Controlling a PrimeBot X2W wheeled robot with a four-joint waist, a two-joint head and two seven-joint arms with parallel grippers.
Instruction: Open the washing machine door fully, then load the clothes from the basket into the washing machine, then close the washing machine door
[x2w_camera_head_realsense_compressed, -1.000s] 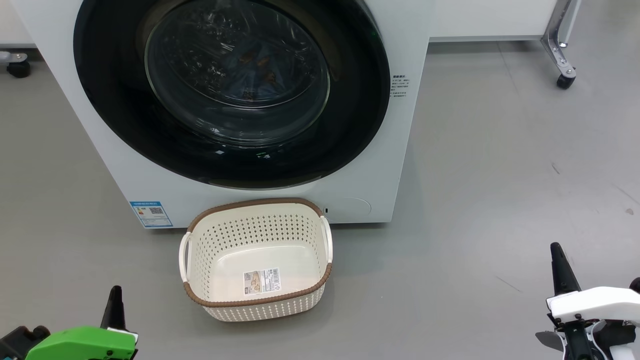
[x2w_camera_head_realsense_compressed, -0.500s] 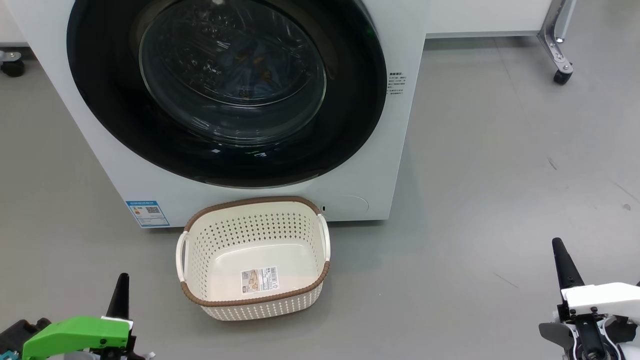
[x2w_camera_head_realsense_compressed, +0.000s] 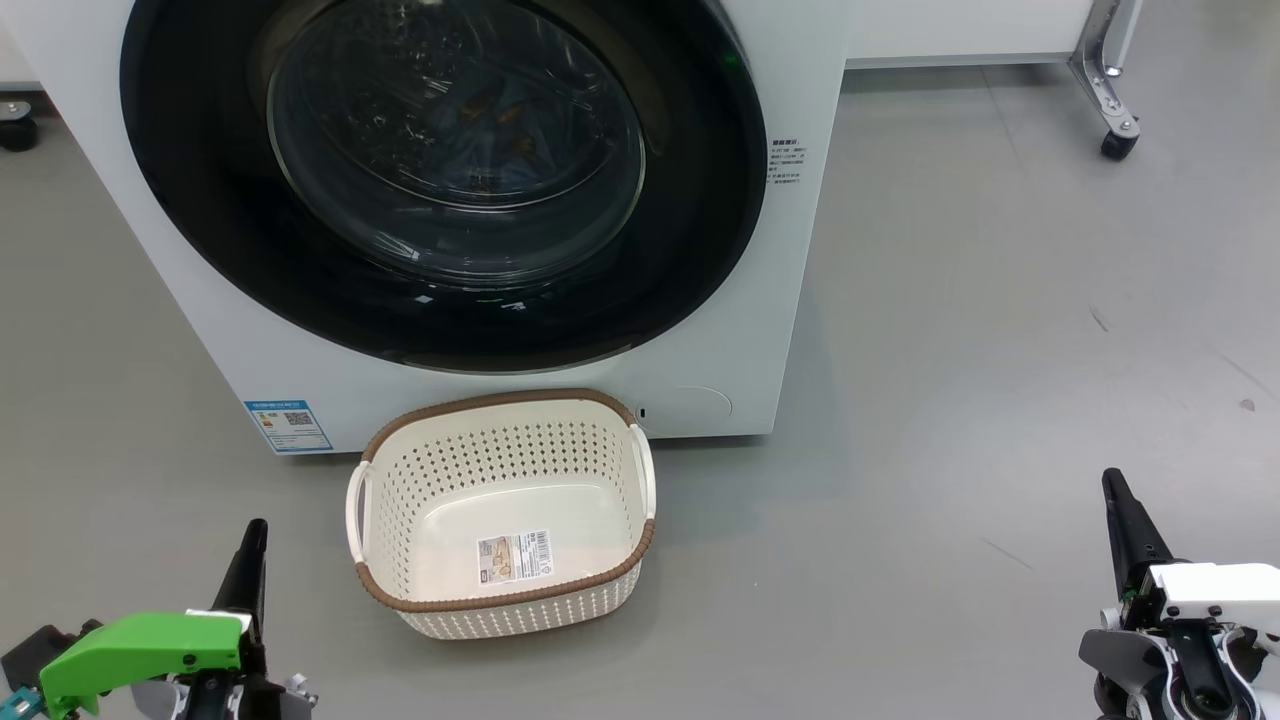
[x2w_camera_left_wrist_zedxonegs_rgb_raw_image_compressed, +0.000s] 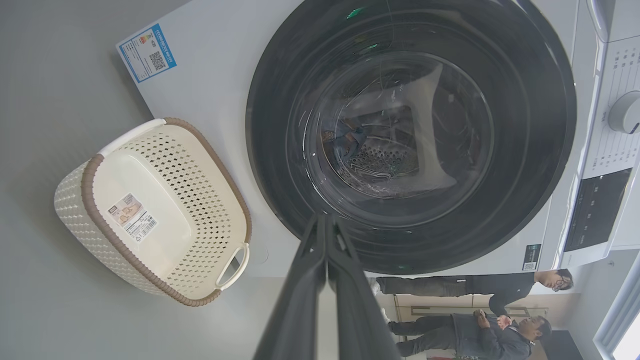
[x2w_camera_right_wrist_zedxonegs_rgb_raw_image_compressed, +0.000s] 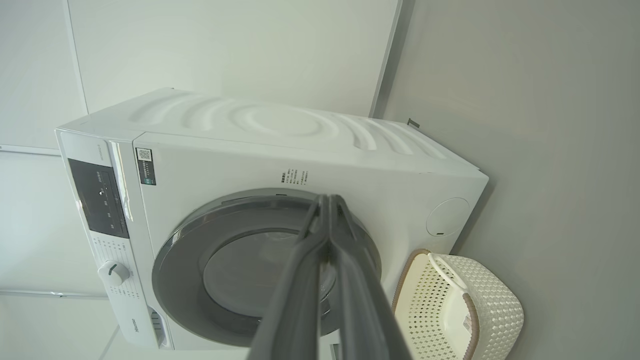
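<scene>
Cream basket just beside washing machine

The head view looks forward and steeply down at the floor from near the washing machine, cutting off its top, with the basket low in the middle. The left wrist view is rolled sideways, floor at its left, facing the washing machine door almost squarely from nearby. The right wrist view, rolled the other way, stands farther back and off to one side, taking in the whole machine. All 3 share door and basket.
</scene>
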